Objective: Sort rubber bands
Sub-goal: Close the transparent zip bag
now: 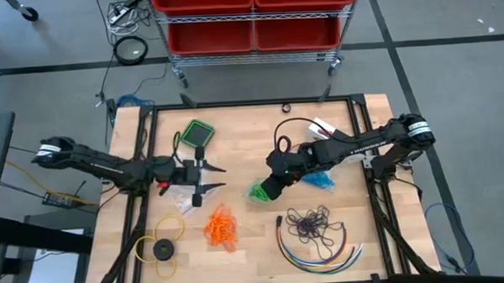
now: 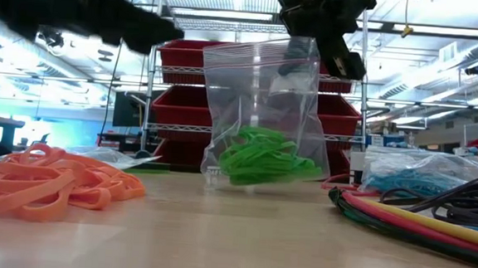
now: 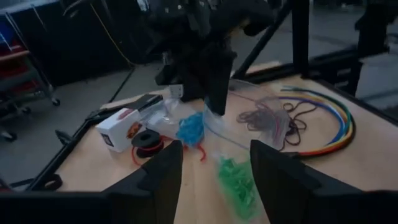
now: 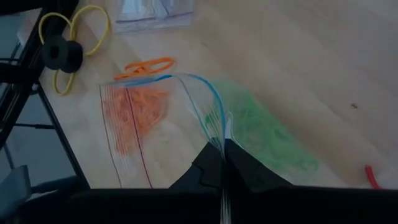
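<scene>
I have the green rubber bands [image 2: 262, 162] bagged: they sit in the bottom of a clear zip bag [image 2: 261, 110] near the middle of the table [image 1: 248, 259], and my right gripper [image 4: 222, 163] is clenched on the bag's top edge, holding it upright with its base resting on the wood. The blue rubber bands [image 1: 322, 181] lie just beside it toward the right edge, apparently in a bag of their own, though I can't tell if it is sealed. The orange rubber bands [image 1: 221, 227] are still a loose heap toward the front edge, and the dark purple rubber bands [image 1: 312, 225] lie loose to their right, so I judge about half the sorting remains.

My left gripper [image 1: 209, 176] hangs left of centre, fingers spread and holding nothing, pointing at the green bag.

Around the work: multicoloured cables [image 1: 319, 250] curve round the purple heap and could snag a pick there; a yellow ring with a black disc [image 1: 161, 245] lies near the front left corner, a green square item [image 1: 198, 132] toward the back, and a spare flat bag [image 1: 180, 199] under the left gripper.
</scene>
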Tool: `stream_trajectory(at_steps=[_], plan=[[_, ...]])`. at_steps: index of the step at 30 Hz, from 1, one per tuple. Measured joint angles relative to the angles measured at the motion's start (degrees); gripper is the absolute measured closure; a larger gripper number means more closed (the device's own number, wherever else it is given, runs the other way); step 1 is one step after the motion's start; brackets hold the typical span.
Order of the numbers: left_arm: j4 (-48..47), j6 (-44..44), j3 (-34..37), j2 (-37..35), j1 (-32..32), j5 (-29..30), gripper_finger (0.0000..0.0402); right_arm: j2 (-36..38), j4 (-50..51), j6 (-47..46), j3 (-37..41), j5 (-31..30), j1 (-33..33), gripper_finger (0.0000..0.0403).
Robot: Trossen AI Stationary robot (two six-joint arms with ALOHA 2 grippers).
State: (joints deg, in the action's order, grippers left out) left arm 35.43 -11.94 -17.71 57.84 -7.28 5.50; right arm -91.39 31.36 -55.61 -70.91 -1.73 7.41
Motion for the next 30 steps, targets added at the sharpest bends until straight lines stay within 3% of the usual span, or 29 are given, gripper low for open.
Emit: stream_trajectory(at_steps=[6, 16, 30], plan=[[12.29, 0.65, 4.16, 5.79, -0.02, -0.94, 0.0209, 0.0, -2.82, -0.04, 0.0, -0.18, -1.55, 0.0403], [15.35, 0.81, 2.51, 15.16, -1.08, -1.53, 0.0209, 0.02, -5.05, 0.26, 0.0, -0.2, -3.21, 0.0403], [23.47, 2.53, 2.48, 21.28, -1.12, 2.34, 0.0209, 0.02, -5.79, 0.3, 0.0, -0.28, -3.38, 0.0403]])
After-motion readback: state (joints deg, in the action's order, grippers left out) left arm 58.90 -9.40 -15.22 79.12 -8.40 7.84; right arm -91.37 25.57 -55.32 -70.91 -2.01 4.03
